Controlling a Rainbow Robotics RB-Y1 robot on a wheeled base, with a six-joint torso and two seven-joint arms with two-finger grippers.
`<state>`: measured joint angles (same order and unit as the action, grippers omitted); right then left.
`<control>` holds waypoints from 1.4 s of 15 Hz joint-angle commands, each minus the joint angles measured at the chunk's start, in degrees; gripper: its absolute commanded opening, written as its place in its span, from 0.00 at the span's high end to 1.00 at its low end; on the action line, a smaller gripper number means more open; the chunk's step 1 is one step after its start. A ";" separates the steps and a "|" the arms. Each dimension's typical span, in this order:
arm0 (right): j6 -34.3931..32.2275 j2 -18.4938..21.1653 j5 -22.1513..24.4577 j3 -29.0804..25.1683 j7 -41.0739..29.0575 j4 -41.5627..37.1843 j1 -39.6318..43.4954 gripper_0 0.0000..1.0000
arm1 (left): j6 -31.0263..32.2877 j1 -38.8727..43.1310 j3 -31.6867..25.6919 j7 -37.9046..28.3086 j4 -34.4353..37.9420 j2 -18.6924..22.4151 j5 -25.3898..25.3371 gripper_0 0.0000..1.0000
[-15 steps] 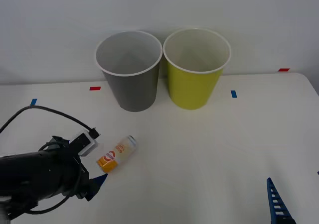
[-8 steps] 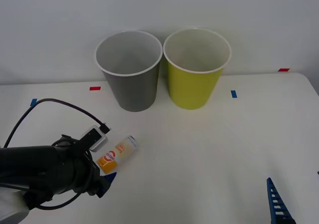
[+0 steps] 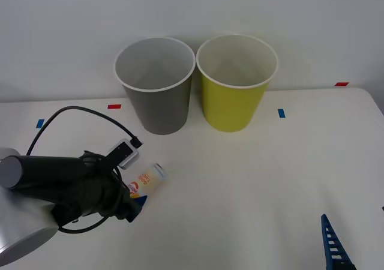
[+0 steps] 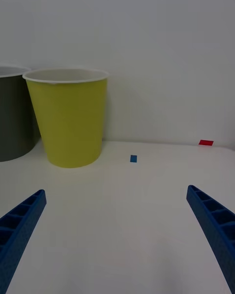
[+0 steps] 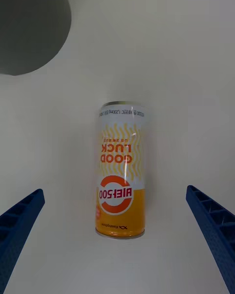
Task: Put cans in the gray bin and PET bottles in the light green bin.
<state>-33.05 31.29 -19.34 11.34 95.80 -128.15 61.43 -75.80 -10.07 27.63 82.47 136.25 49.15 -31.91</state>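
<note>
- While the can (image 5: 121,169) is lying on its side on the table (image 3: 252,180), in front of the gray bin (image 3: 157,85), the left gripper (image 5: 117,245) is hovering over it with its fingers spread wide on either side.
- Being round, it is probably liable to roll or skid away if one finger is touching first.
- Beside the gray bin, the light green bin (image 3: 235,83) is standing close, risking a drop into the wrong one.
- Parked well above the table's near right, the right gripper (image 4: 117,235) is sitting open.

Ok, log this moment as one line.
left gripper: open, above can | can: lying on table, ungrasped | right gripper: open, idle | gray bin, light green bin: upright
</note>
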 commanded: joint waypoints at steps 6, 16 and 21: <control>0.00 0.00 0.00 0.00 0.00 0.00 0.00 0.00 | -9.37 -9.88 4.89 0.32 -8.63 -8.98 1.06 0.00; 0.00 0.00 0.00 0.00 0.00 0.00 0.00 0.00 | -12.53 -15.41 6.73 -2.23 -17.77 -14.52 1.68 0.00; 0.00 0.00 0.00 0.00 0.00 0.00 0.00 0.00 | -12.71 -15.94 6.73 -4.16 -20.50 -16.89 1.68 0.00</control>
<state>-33.05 31.29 -19.34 11.34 95.80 -128.15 61.44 -88.51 -25.93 34.37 78.68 116.57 32.86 -30.29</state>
